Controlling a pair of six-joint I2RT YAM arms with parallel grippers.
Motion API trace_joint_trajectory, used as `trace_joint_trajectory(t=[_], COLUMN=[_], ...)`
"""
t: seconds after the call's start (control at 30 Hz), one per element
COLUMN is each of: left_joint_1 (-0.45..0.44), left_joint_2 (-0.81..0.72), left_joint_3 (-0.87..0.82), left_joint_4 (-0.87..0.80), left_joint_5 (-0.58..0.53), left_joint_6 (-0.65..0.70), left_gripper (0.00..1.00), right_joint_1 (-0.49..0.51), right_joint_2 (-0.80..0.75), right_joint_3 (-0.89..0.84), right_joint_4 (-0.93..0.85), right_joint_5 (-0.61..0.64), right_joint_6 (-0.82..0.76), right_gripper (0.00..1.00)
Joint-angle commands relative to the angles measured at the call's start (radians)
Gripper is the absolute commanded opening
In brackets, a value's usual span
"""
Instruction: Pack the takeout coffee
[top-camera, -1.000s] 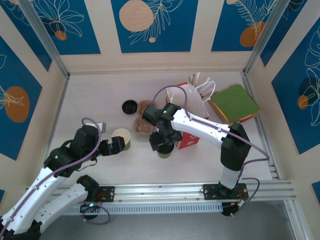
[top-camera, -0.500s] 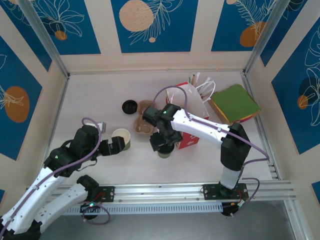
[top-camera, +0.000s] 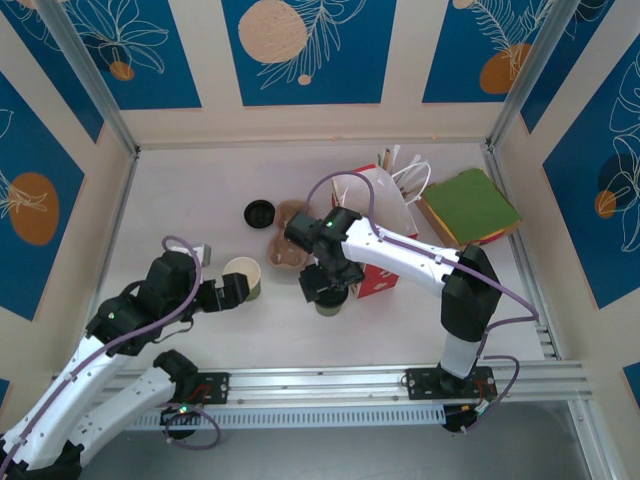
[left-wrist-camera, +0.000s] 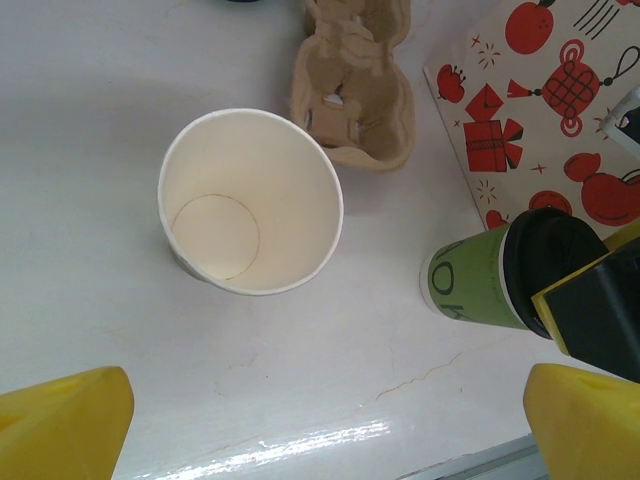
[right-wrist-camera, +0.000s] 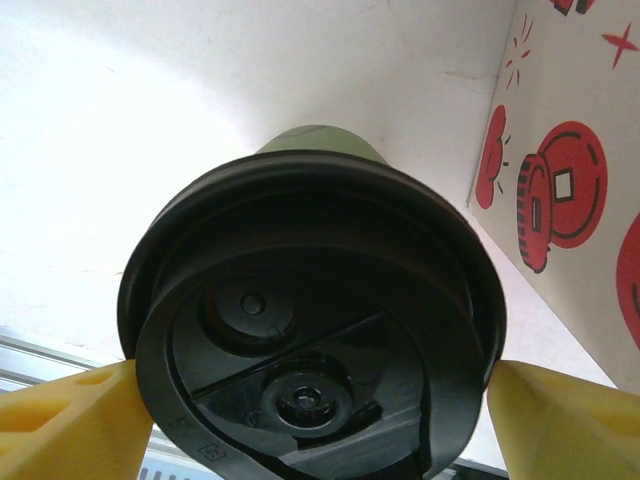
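Left gripper (left-wrist-camera: 320, 430): spread wide, lidless cup (left-wrist-camera: 250, 200) just ahead.
Right gripper (right-wrist-camera: 315, 410): pinching the coffee (right-wrist-camera: 310, 320) at its lid, between the fingers, on the table.
Change: none over the last second; grasp settled, lift pending, I judge.
Bag (top-camera: 385, 225): just beyond it.

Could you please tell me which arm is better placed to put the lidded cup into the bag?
Right: the right gripper brackets the takeout coffee, fingers against its lid, beside the red-and-white bag. The left gripper hangs open by the lidless cup.
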Motion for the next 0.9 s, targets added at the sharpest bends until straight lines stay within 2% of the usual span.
trace_joint_trajectory(t=[0.0,0.27,0.87], left_joint_1=[-0.007,-0.007,-0.006], left_joint_2=[-0.009,-0.009,-0.006], left_joint_3=[0.016,0.013,0.014], left_joint_4=[-0.012,-0.009,-0.007], left_joint_5=[0.009,0.010,0.012], left_joint_6=[0.024,0.025,0.024], left_gripper=[1.00,1.00,1.00], right_joint_1=[-0.001,-0.003,-0.004], right_joint_2=[0.017,0.021,0.033], right_joint_3=[0.029,0.039,0.026], right_joint_4=[-0.021,-0.028,-0.011], right_joint_5=[-0.028,-0.030,-0.042], right_joint_6=[0.008,0.007,0.002], right_gripper=[0.86,0.85,0.76])
